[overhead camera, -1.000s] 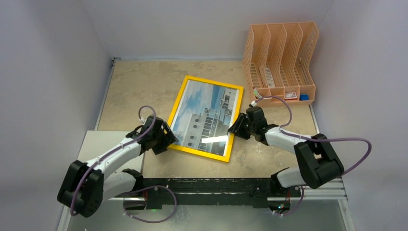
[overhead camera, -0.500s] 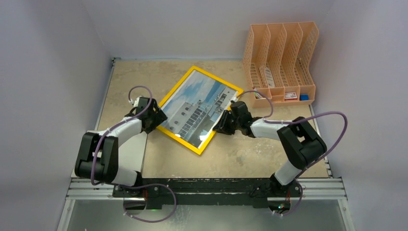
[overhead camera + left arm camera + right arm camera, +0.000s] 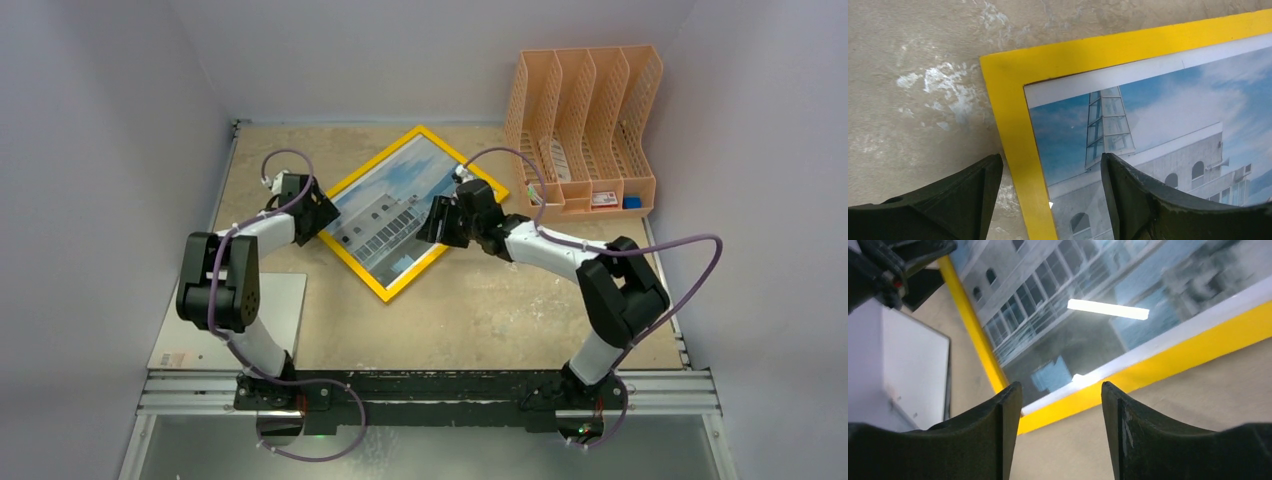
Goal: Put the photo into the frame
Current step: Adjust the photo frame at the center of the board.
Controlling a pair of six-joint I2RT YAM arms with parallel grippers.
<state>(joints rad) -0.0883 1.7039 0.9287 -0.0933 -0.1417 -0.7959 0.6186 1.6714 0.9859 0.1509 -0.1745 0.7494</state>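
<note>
The yellow frame lies flat on the table, turned like a diamond, with the photo of a white building under blue sky showing inside it. My left gripper is at the frame's left side. In the left wrist view its jaws stand open astride the yellow edge, one finger over the table, the other over the photo. My right gripper hovers over the frame's right side. Its jaws are open above the yellow border, holding nothing.
A peach file rack with a few small items stands at the back right. A flat grey-white panel lies at the near left, seen as well in the right wrist view. Grey walls close in the table on three sides.
The frame with the photo has swung clockwise and slid toward the back of the table. Both arms have reached further back with it. The right jaws narrowed, then widened again.
</note>
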